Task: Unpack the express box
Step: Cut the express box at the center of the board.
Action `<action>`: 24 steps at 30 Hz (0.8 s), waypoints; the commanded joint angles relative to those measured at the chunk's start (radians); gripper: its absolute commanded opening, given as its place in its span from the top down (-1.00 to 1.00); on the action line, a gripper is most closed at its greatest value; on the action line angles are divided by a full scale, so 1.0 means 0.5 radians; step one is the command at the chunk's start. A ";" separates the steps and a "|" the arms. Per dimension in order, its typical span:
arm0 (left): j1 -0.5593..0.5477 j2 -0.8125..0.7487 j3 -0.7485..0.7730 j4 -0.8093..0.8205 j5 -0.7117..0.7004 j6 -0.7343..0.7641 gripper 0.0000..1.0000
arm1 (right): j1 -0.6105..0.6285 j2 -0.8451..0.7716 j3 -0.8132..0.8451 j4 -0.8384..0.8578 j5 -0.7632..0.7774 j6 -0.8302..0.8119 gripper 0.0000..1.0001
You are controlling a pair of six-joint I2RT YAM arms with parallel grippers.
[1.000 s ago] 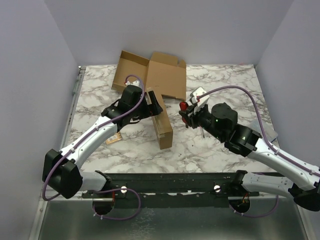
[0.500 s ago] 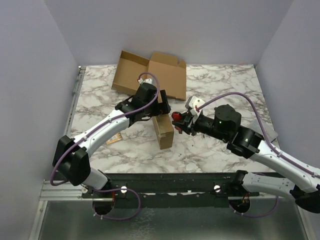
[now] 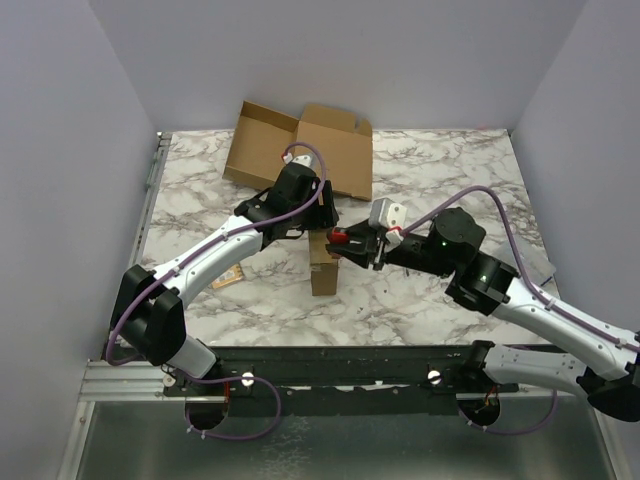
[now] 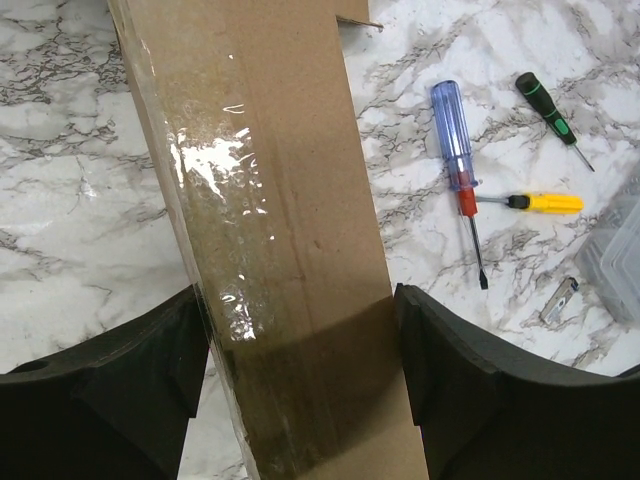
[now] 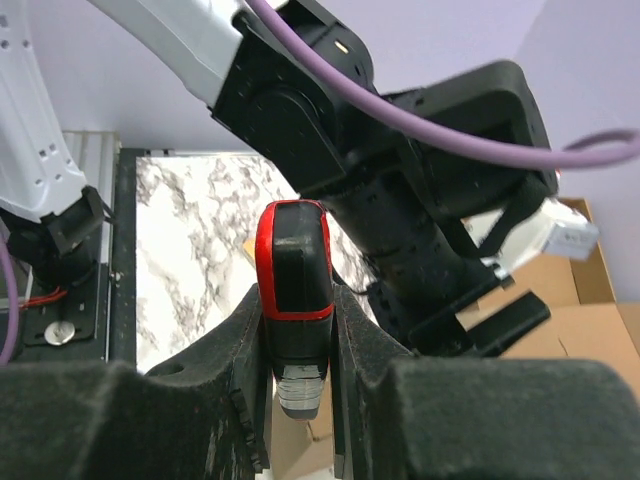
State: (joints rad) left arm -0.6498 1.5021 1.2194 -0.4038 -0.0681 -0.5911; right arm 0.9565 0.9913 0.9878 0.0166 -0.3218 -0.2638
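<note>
Left hand clamps box; right hand clamps cutter by box end. Risk: box twists under cutter push, so cut leaves tape or goes deep.

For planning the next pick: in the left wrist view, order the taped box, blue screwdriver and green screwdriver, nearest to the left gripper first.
1. taped box, between the left gripper fingers.
2. blue screwdriver, right of the box.
3. green screwdriver, upper right.

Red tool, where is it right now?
The red tool is mid-table in the top view, pinched in the right gripper, just right of the taped box that the left gripper clasps.
</note>
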 commanded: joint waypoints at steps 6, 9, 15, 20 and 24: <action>-0.005 -0.029 -0.023 -0.054 0.096 0.052 -0.32 | 0.030 0.214 -0.001 0.317 -0.150 -0.058 0.99; -0.007 -0.040 -0.027 -0.059 0.111 0.054 -0.31 | 0.040 0.231 -0.001 0.301 -0.127 -0.084 0.99; -0.006 -0.038 -0.017 -0.065 0.135 0.052 -0.31 | 0.047 0.251 0.005 0.230 -0.143 -0.121 0.99; -0.003 -0.037 -0.006 -0.078 0.133 0.053 -0.31 | 0.057 0.277 0.016 0.197 -0.158 -0.139 0.99; -0.005 -0.039 -0.003 -0.085 0.125 0.046 -0.31 | 0.060 0.303 0.019 0.191 -0.191 -0.140 0.99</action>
State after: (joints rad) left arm -0.6495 1.4998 1.2190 -0.4023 -0.0345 -0.5777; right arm 0.9771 1.1275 0.9871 0.1112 -0.3809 -0.3168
